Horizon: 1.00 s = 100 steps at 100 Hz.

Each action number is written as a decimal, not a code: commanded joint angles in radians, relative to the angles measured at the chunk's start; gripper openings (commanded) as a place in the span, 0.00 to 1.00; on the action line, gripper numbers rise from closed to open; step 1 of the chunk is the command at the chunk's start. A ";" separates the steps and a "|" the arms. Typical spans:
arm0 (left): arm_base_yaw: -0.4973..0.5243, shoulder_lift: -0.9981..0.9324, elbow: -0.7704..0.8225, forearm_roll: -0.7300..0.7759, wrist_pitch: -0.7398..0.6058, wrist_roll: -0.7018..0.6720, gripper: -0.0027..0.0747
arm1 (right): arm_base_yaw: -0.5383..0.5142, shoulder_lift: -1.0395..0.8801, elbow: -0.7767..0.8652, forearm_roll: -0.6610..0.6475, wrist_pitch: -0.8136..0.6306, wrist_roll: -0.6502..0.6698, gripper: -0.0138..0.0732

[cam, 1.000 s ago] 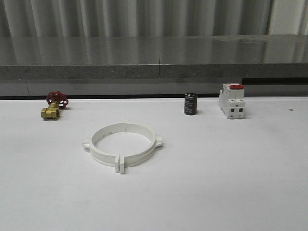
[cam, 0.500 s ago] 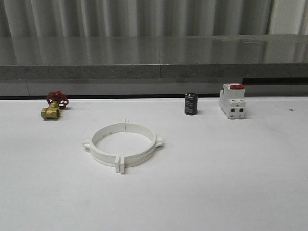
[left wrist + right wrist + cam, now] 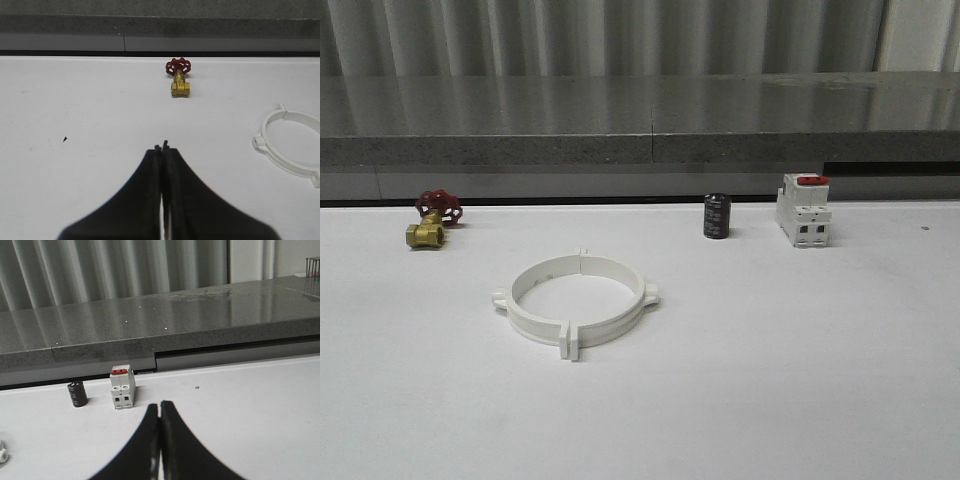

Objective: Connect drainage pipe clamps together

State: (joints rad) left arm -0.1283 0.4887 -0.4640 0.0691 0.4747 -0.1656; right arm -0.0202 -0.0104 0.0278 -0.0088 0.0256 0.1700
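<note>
The two white drainage pipe clamps (image 3: 576, 300) lie on the white table as one closed ring, their flange tabs meeting at the front and the back. Part of that ring (image 3: 290, 145) also shows in the left wrist view. My left gripper (image 3: 161, 147) is shut with nothing in it, hovering over bare table well short of the ring. Shut and empty too, my right gripper (image 3: 160, 405) hangs above the table in front of the breaker, apart from it.
A brass valve with a red handwheel (image 3: 432, 221) sits at the back left. A black cylinder (image 3: 716, 216) and a white breaker with a red top (image 3: 803, 210) stand at the back right. A grey stone ledge (image 3: 640, 130) runs behind the table.
</note>
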 commanded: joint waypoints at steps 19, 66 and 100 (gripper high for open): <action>0.001 0.005 -0.030 -0.005 -0.073 -0.002 0.01 | -0.006 -0.016 -0.016 0.001 -0.085 -0.001 0.08; 0.001 0.000 0.030 -0.032 -0.261 -0.002 0.01 | -0.006 -0.016 -0.016 0.001 -0.085 -0.001 0.08; 0.001 -0.159 0.177 -0.035 -0.407 0.007 0.01 | -0.006 -0.016 -0.016 0.001 -0.085 -0.001 0.08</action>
State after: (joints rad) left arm -0.1283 0.3752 -0.2869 0.0427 0.1605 -0.1652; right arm -0.0202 -0.0104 0.0278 -0.0083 0.0256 0.1708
